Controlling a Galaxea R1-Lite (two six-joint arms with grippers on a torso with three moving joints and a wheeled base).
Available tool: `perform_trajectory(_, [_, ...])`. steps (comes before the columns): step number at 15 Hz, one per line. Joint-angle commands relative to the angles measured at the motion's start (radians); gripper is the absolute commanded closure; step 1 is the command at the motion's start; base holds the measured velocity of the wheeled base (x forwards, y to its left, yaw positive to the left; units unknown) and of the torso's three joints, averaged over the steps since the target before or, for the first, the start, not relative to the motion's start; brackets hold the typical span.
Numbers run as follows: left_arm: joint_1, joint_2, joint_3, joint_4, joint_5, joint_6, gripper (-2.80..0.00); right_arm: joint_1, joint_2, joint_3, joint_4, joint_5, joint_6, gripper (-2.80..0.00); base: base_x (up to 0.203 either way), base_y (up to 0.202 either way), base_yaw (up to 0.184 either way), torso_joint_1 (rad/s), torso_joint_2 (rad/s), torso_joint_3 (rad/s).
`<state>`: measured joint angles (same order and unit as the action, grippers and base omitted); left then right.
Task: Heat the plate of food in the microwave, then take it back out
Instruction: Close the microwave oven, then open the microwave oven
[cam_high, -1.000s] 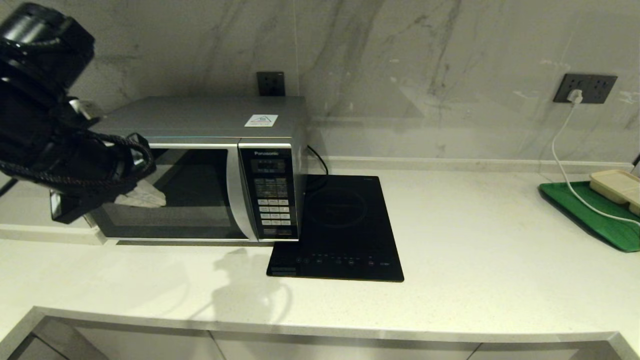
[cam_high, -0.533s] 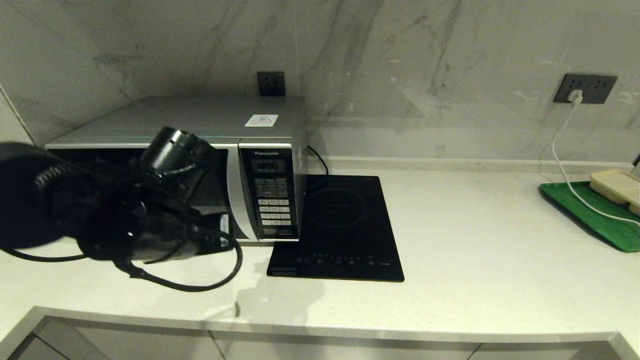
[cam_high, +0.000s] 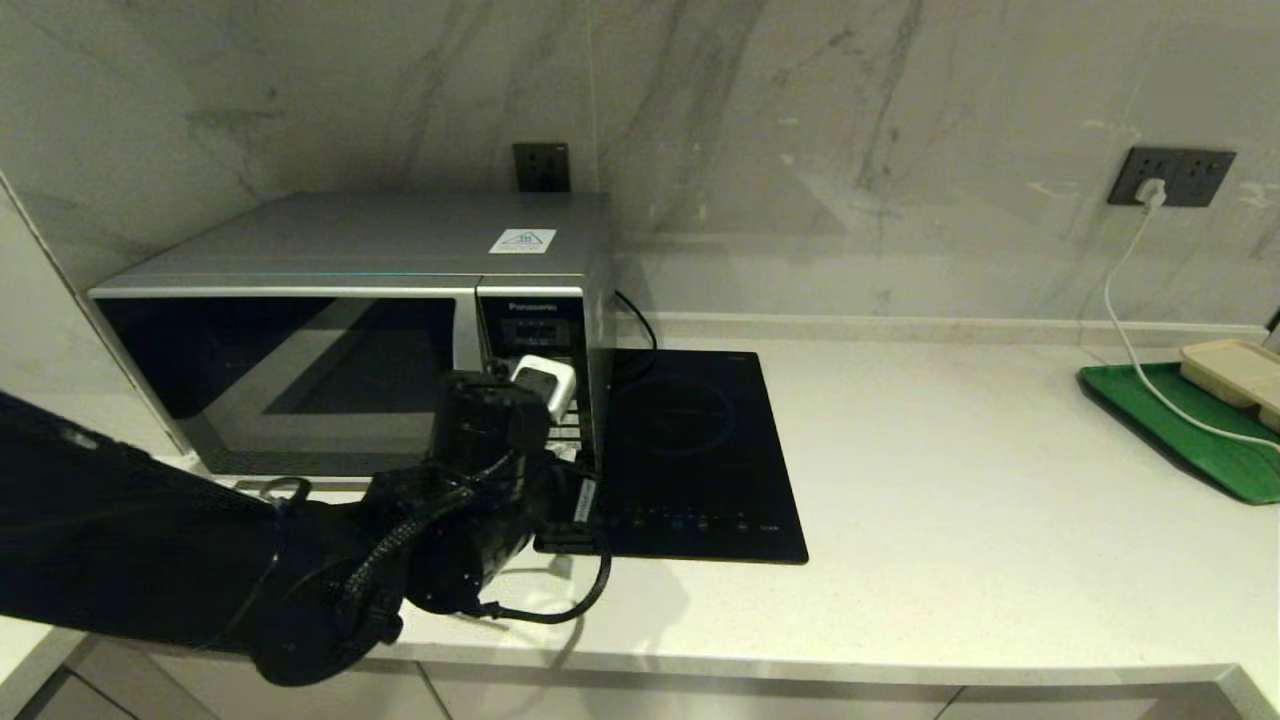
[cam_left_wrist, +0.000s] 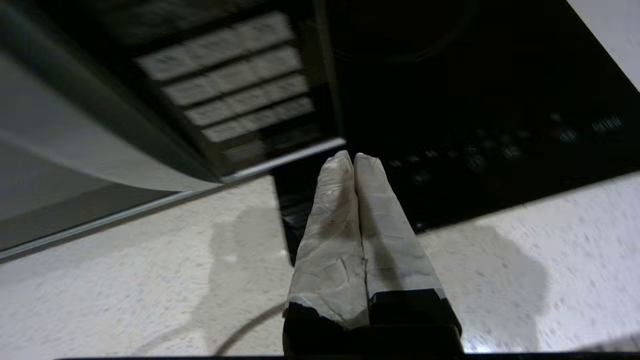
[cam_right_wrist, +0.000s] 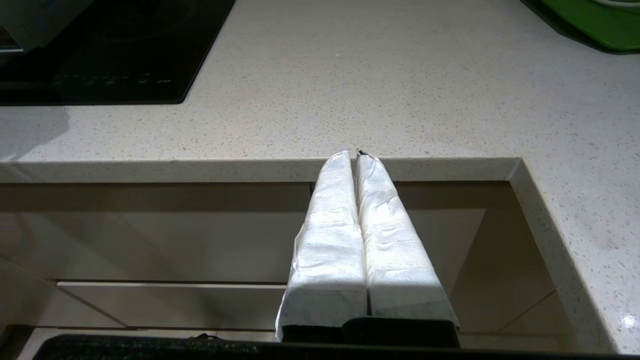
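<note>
The silver microwave (cam_high: 350, 240) stands at the back left of the counter with its dark glass door closed. The plate of food is out of view. My left arm (cam_high: 470, 500) reaches across the front of the microwave. Its gripper (cam_left_wrist: 354, 157) is shut and empty, its taped fingertips just off the lower corner of the keypad panel (cam_left_wrist: 235, 80), above the near-left corner of the hob (cam_left_wrist: 475, 100). The curved silver handle (cam_left_wrist: 75, 145) lies to one side of it. My right gripper (cam_right_wrist: 352, 155) is shut and empty, parked below the counter's front edge.
A flat black induction hob (cam_high: 690, 450) lies right of the microwave. At the far right a green tray (cam_high: 1190, 430) carries a beige rectangular tray (cam_high: 1235, 370). A white cable (cam_high: 1130, 330) runs from the wall socket (cam_high: 1170, 178) across it.
My left arm has swung from the upper left, across the microwave door, down and right to the lower end of the keypad panel. Nothing else has moved.
</note>
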<state>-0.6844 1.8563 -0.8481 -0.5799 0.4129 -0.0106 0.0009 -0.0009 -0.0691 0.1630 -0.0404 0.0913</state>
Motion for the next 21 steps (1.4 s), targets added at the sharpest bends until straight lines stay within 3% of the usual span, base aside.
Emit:
perform_trajectory(1, [-0.015, 0.044, 0.011, -0.009, -0.016, 0.009, 0.00, 0.001, 0.001, 0.000, 0.001, -0.001, 0.001, 0.00, 0.000, 0.000, 0.000, 0.000, 0.00, 0.000])
perform_trajectory(5, [0.011, 0.069, 0.023, 0.000, -0.008, 0.011, 0.00, 0.001, 0.001, 0.000, 0.001, -0.001, 0.001, 0.00, 0.000, 0.000, 0.000, 0.000, 0.00, 0.000])
perform_trajectory(8, [0.023, 0.115, 0.027, 0.014, 0.039, 0.001, 0.00, 0.001, 0.001, 0.000, 0.001, 0.000, 0.001, 0.00, 0.000, 0.000, 0.000, 0.000, 0.00, 0.000])
perform_trajectory(15, [0.023, 0.160, -0.002, 0.012, 0.040, 0.006, 0.00, 0.001, 0.001, 0.000, 0.001, -0.001, 0.001, 0.00, 0.000, 0.000, 0.000, 0.000, 0.00, 0.000])
perform_trajectory(21, [0.076, 0.199, -0.048, 0.011, 0.041, 0.014, 0.00, 0.001, 0.001, 0.000, 0.001, -0.001, 0.001, 0.00, 0.000, 0.000, 0.000, 0.000, 0.00, 0.000])
